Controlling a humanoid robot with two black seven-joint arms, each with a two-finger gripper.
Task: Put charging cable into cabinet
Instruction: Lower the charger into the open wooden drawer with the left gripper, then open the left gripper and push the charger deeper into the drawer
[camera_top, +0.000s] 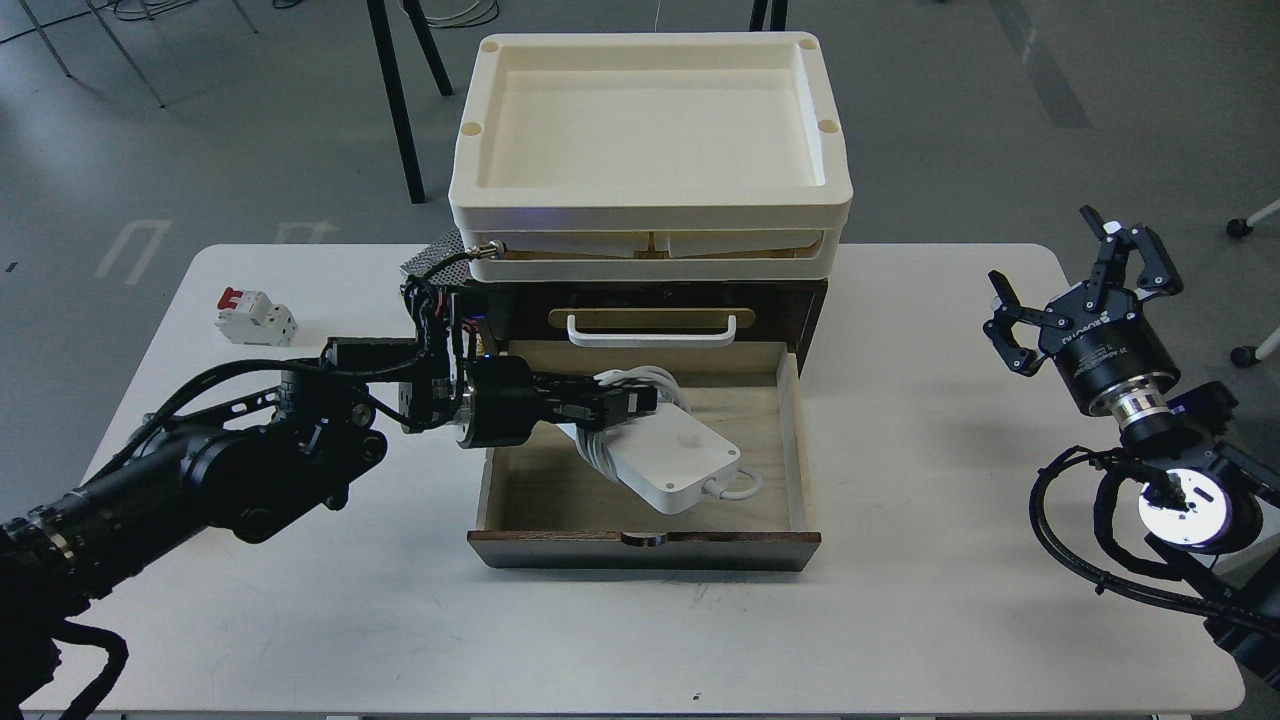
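Observation:
The charging cable (672, 452), a flat white block with white cord wound around its middle, is held tilted above the open plywood drawer (770, 470) of the dark-brown cabinet (812, 300). My left gripper (625, 400) reaches in from the left over the drawer and is shut on the wound cord at the block's upper left end. A small cord loop sticks out at the block's lower right. My right gripper (1085, 285) is open and empty, raised above the table at the far right, well clear of the cabinet.
Cream plastic trays (480, 190) stack on the cabinet. A white handle (650, 335) sits above the drawer. A white breaker with a red switch (255, 318) lies at the table's left. A perforated metal box (437, 258) is partly hidden behind my left arm.

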